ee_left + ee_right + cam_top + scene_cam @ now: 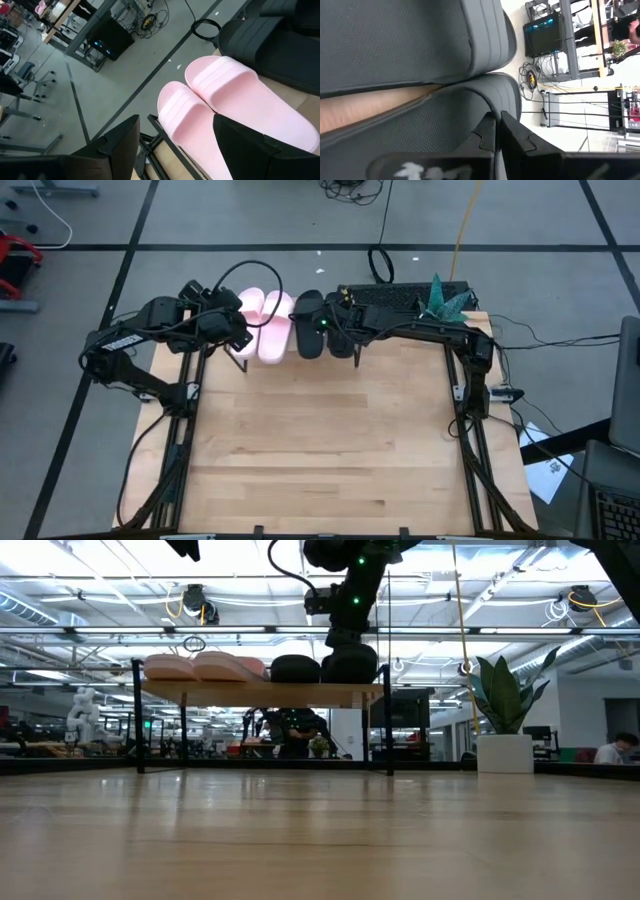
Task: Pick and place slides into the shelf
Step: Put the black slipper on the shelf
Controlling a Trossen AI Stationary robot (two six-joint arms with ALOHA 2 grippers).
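Note:
The shelf (260,693), a light-wood plank on thin black legs, stands at the table's far edge. Two pale pink slides (265,325) (195,667) and two black slides (310,325) (295,668) lie side by side on it, soles down. My left gripper (238,330) (175,145) is open and hovers above the pink pair (210,105), clear of it. My right gripper (338,330) (350,640) (497,130) is shut and points down at the right-hand black slide (350,665) (420,125). My right gripper comes from above with its fingertips (490,125) shut. They stand at the top of the right-hand black slide's strap (350,658), which rests flat on the shelf. I cannot tell whether they touch the strap.
The wooden tabletop (320,440) stretches bare from the shelf to the near edge. A potted plant (500,700) (445,300) and a dark box (400,298) sit at the far right. Cables lie on the floor beyond the far edge (380,265).

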